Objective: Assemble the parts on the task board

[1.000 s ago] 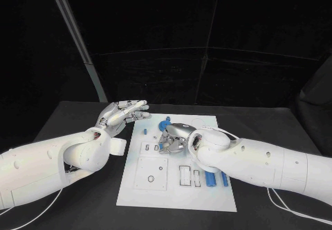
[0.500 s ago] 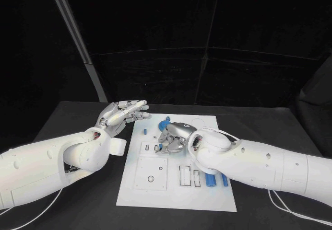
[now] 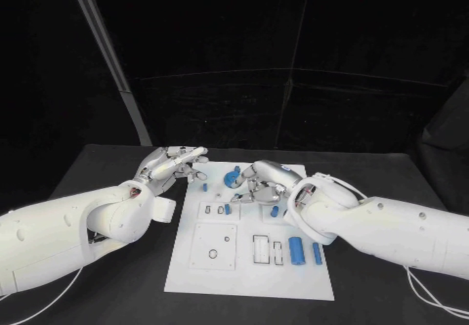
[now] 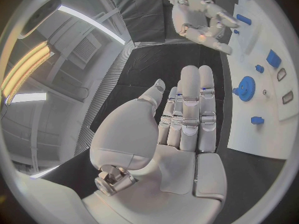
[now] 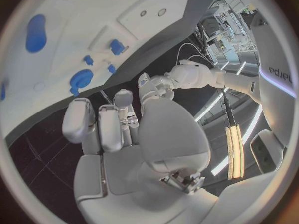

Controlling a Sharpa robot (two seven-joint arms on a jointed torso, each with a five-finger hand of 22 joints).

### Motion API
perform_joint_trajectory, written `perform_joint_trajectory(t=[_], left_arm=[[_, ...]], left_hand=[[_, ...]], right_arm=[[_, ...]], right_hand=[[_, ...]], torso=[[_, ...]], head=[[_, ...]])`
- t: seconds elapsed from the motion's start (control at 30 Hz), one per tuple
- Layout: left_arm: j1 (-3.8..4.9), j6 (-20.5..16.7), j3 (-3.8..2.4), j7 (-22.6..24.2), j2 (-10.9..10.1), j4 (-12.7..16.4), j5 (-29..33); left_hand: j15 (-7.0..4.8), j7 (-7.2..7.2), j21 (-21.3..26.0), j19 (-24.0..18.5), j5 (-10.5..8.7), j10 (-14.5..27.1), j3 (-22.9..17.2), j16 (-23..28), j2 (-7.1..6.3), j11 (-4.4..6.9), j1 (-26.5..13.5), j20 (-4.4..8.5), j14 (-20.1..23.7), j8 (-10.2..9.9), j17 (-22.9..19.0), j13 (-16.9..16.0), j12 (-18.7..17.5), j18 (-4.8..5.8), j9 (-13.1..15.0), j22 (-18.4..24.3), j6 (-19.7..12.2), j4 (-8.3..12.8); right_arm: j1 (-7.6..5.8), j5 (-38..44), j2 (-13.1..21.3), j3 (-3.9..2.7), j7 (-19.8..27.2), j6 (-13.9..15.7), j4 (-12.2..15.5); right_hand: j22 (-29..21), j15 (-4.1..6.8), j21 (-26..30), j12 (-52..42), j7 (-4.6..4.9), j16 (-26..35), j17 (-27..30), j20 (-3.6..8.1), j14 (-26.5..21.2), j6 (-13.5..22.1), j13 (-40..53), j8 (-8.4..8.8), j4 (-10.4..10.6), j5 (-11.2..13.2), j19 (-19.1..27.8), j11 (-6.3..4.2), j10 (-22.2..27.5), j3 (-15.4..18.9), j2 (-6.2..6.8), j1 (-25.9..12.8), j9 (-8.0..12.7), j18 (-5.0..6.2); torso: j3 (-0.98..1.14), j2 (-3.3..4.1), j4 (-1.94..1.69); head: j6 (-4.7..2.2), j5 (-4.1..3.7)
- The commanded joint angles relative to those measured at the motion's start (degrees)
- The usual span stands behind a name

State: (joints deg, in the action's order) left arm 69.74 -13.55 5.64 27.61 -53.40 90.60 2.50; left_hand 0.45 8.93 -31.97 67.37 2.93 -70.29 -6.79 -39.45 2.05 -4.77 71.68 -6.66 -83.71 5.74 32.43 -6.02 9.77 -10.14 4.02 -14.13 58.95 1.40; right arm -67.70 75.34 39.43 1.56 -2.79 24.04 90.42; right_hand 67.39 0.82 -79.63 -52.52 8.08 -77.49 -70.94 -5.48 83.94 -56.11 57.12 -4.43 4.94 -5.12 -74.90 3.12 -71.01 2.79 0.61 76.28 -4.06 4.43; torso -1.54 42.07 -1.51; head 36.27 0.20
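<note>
While right hand [image 3: 262,181] hovers empty, fingers half-curled, over task board [image 3: 249,284], I risk knocking blue gear [image 3: 232,178]; left hand [image 3: 176,162] open, empty.

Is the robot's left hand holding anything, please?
No: the left hand is open, fingers straight and palm bare, beside the task board.

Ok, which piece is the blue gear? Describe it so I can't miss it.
Start at the white task board and go to its far end, between the two hands. The blue gear sits there: the only round, toothed piece, while the other blue parts are bars or small blocks.
</note>
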Motion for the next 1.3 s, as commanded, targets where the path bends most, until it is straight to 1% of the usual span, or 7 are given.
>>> perform_joint_trajectory(t=[0.03,0.17,0.27,0.43,0.53,0.87,1.3], left_arm=[[0.84,2.6,-0.06,-10.9,0.0,-0.5,-11.0],[1.95,5.8,-0.06,-20.2,0.6,-1.6,-18.0],[3.31,9.2,-0.06,-29.9,1.8,-3.1,-26.0],[5.37,13.9,-0.06,-43.3,3.8,-5.0,-36.3],[6.62,16.9,-0.06,-49.0,5.3,-6.1,-41.2],[9.65,25.0,1.88,-55.8,13.4,-12.8,-51.9],[10.38,28.0,3.53,-56.9,20.9,-19.1,-54.4]], left_hand=[[-1.10,-0.83,-6.5,4.7,0.05,-2.8,0.5,-22.8,-0.73,0.93,-0.8,1.72,-3.2,0.2,23.3,-2.5,3.0,-0.30,0.1,-3.7,0.3,-0.1],[-1.61,-0.96,-19.2,7.8,0.14,-2.7,1.4,-37.1,-0.29,1.42,-2.6,2.22,-3.0,2.0,39.4,-7.9,9.7,1.29,0.7,-17.2,0.2,-1.5],[-2.27,-2.06,-29.0,10.0,-0.16,-2.1,3.4,-43.7,-0.14,2.31,-5.8,2.54,-4.1,4.4,47.6,-14.3,18.1,2.68,1.4,-29.1,0.2,-4.2],[-3.83,-3.28,-38.7,10.5,-0.14,-0.8,9.6,-48.5,1.00,4.72,-9.6,3.42,-5.5,13.6,54.3,-39.6,46.1,4.10,6.2,-41.2,1.1,-10.2],[-3.89,-4.54,-41.3,11.2,-0.29,-2.4,11.9,-49.6,1.42,4.47,-10.2,3.94,-5.9,17.5,56.1,-48.3,54.1,4.46,8.8,-45.0,0.6,-12.3],[-4.87,-5.71,-44.9,11.9,-0.27,-3.1,18.1,-50.5,1.96,5.58,-10.1,4.84,-6.3,26.4,57.5,-54.4,59.7,5.24,16.1,-50.2,-2.9,-16.6],[-4.91,-5.75,-45.1,11.7,-0.26,-2.6,19.8,-50.4,2.70,5.65,-9.0,4.89,-6.2,28.6,57.4,-54.3,59.6,5.25,18.3,-50.5,-4.5,-17.1]], right_arm=[[-2.39,-18.4,2.9,-0.14,9.9,-0.7,0.8],[-4.27,-27.6,6.0,-0.14,11.6,-3.5,0.4],[-5.08,-33.3,7.8,-0.13,12.8,-5.7,-0.7],[-5.60,-37.9,9.5,-0.12,13.9,-7.5,-1.9],[-5.72,-38.8,10.0,-0.11,14.2,-8.0,-2.2],[-5.84,-37.5,10.0,-0.10,14.2,-6.5,-3.0],[-5.85,-36.3,9.6,-0.10,13.5,-5.2,-3.4]], right_hand=[[-8.5,0.41,5.1,11.9,-0.01,7.3,8.6,0.32,-0.7,-0.4,-10.0,-0.09,-1.1,0.2,5.5,-0.18,4.9,0.2,-1.09,2.3,0.1,2.21],[-32.1,-0.26,22.4,25.7,0.51,33.3,34.0,0.15,-10.2,-1.1,-21.0,0.01,-1.5,0.8,20.5,-0.19,6.1,0.6,-2.24,4.9,0.1,6.09],[-39.4,-2.29,34.2,38.1,1.31,49.3,42.2,-1.86,-16.4,-2.0,-32.4,0.17,-0.9,0.5,24.0,1.44,3.3,1.2,-2.97,6.5,0.1,6.02],[-49.4,-4.31,48.1,48.1,1.82,64.7,52.6,-5.04,-15.3,-2.5,-44.7,0.67,-0.4,-0.2,21.2,3.24,-0.1,3.0,-3.73,7.9,0.2,5.99],[-51.7,-4.23,50.7,48.9,2.19,67.6,54.9,-4.23,-12.9,-2.8,-47.8,0.55,-0.2,-0.2,17.6,3.25,-0.7,4.2,-3.87,7.5,0.2,6.22],[-54.1,-2.39,52.1,48.4,1.30,69.0,56.3,-2.16,-5.2,-3.7,-50.4,0.37,-0.4,-0.4,8.7,1.81,-4.5,6.0,-4.34,7.8,0.2,6.18],[-54.2,-2.13,52.0,48.3,1.14,69.0,55.9,-1.86,-4.2,-3.6,-50.3,0.50,-0.5,-1.5,7.9,1.57,-5.4,6.8,-4.14,7.9,0.2,6.08]], torso=[[0.12,-0.68,0.11],[0.18,-1.29,0.15],[0.20,-1.88,0.21],[0.56,-2.59,0.48],[0.69,-2.90,0.68],[1.03,-3.38,0.87],[0.98,-3.28,0.77]], head=[[0.13,0.03],[0.57,0.20],[0.83,0.35],[1.25,0.89],[1.35,1.07],[1.65,1.66],[1.82,1.71]])
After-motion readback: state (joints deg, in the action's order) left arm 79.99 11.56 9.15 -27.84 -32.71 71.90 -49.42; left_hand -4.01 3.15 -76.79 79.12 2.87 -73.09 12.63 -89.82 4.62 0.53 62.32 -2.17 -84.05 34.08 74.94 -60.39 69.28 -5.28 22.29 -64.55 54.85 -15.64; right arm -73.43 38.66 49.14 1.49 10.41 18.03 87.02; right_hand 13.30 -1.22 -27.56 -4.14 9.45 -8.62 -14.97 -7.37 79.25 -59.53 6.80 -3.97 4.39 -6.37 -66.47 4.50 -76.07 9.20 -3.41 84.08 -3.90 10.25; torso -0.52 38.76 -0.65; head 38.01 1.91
